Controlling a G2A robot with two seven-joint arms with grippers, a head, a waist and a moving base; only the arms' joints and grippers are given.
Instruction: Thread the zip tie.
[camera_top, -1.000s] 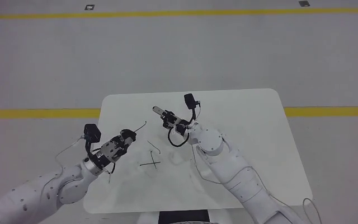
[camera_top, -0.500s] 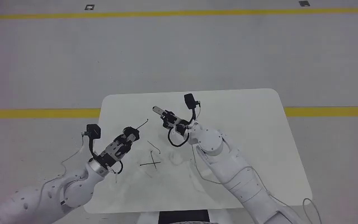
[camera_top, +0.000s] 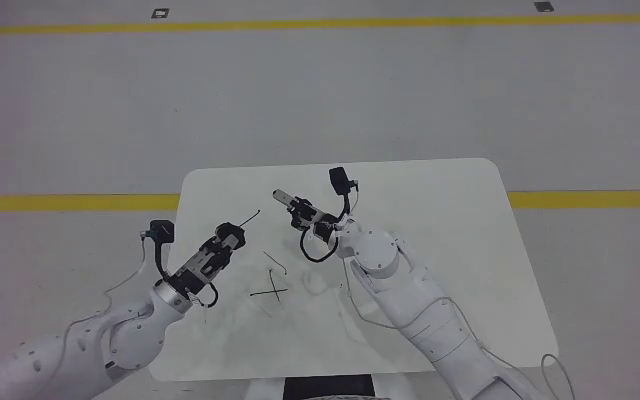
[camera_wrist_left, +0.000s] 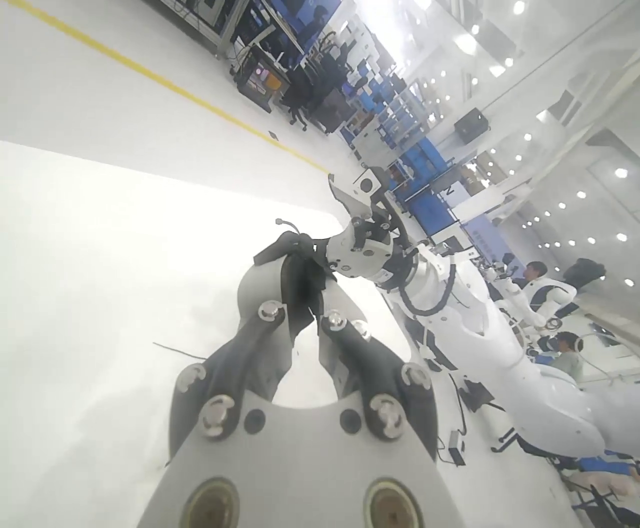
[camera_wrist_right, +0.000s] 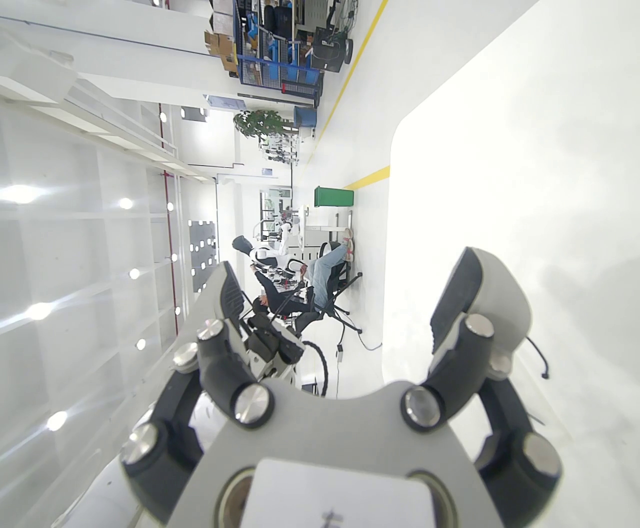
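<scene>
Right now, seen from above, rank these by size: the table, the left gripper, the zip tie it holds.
1. table, by far the largest
2. left gripper
3. zip tie, a thin strand, partly hidden in the gripper

The left gripper (camera_top: 233, 236), closed on the zip tie (camera_top: 250, 216), stayed almost in place over the bench (camera_top: 450, 220) and mainly turned. The tie's free end went with it and ended up a little farther out over the bench. Behind the gripper, the left forearm swung inward, so the arm pointed more directly at the far edge.
</scene>
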